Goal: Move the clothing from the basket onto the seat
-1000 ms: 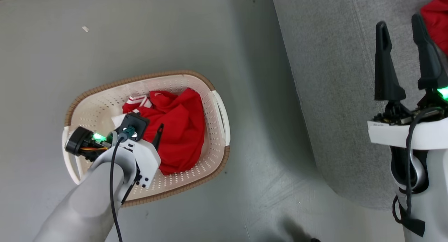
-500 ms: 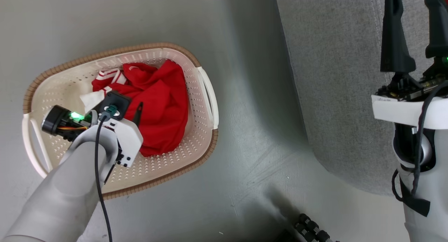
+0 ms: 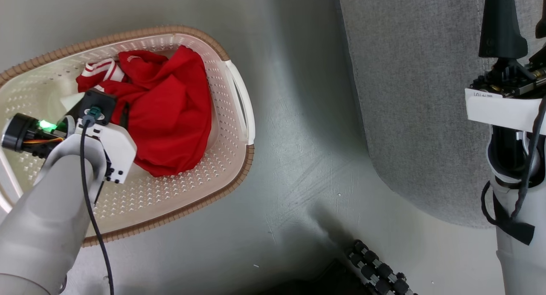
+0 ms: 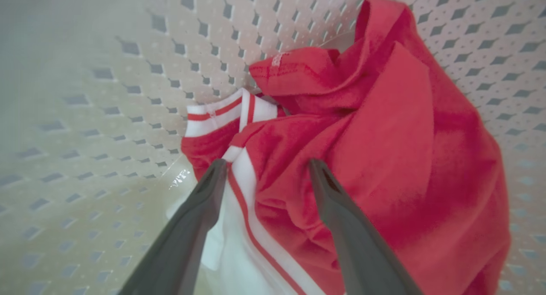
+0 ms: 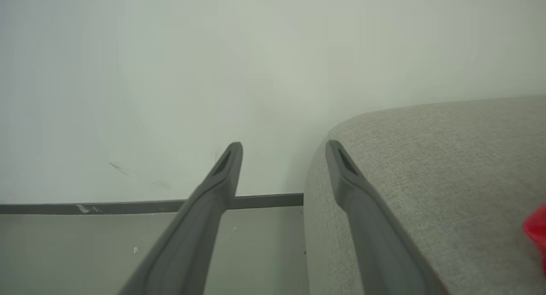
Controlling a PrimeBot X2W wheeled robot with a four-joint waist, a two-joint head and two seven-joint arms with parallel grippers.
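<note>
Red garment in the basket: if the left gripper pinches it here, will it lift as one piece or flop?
Likely floppy: the red garment lies crumpled in soft folds, so it should drape and trail below the left gripper, whose open fingers straddle its white-striped edge. Probably light, being thin cloth; it may drag on the basket wall.

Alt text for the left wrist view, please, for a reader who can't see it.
The open left pincer reaches into the basket, its two dark fingers spread over a crumpled red garment with white striped trim. The garment lies against the basket's cream perforated wall.
</note>
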